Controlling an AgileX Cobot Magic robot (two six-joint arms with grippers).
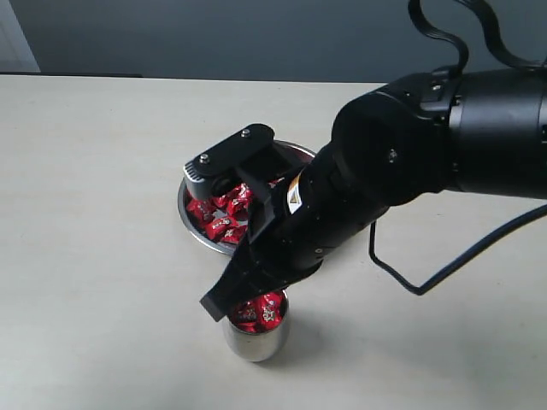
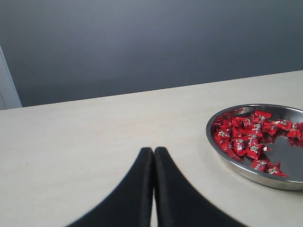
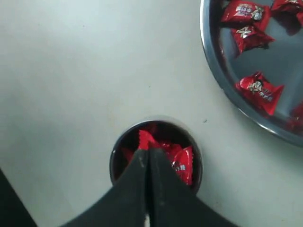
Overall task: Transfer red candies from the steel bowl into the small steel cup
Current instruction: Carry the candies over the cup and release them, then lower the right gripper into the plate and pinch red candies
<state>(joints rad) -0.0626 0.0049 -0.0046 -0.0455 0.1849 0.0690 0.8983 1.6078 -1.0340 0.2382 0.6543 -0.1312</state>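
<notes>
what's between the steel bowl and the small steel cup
Only bare table, shown in the right wrist view between the steel bowl and the small steel cup. The right arm mostly hides it in the exterior view.

Black arm, cable, tapered tool

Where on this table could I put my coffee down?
In the exterior view, the whole stretch of table left of the steel bowl and small steel cup is bare. It is crowded from bowl to cup, where the right gripper hangs over the cup, and a cable lies right of it.
</notes>
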